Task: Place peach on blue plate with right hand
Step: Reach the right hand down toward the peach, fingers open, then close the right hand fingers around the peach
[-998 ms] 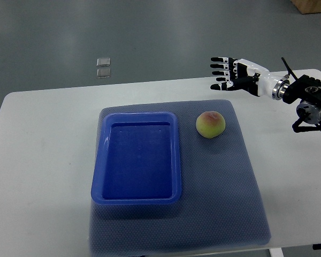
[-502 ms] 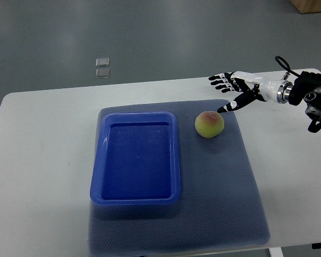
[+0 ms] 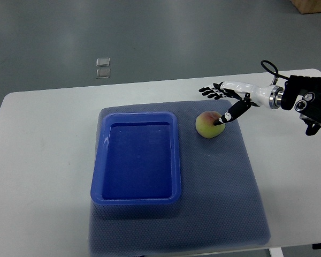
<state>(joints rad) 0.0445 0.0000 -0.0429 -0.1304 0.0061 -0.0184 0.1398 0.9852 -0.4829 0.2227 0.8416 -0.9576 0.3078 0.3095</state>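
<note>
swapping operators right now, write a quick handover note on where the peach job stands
Right hand: open, fingers spread, over the far right of the mat, thumb tip at the peach's right side; nothing grasped.
Left hand: not in view.
Peach: resting on the grey mat, just right of the blue plate, apart from it.
Blue plate: holds nothing.
Done: the right hand has reached the peach.
Left: close the fingers on the peach, lift it, carry it left, set it in the blue plate.
</note>
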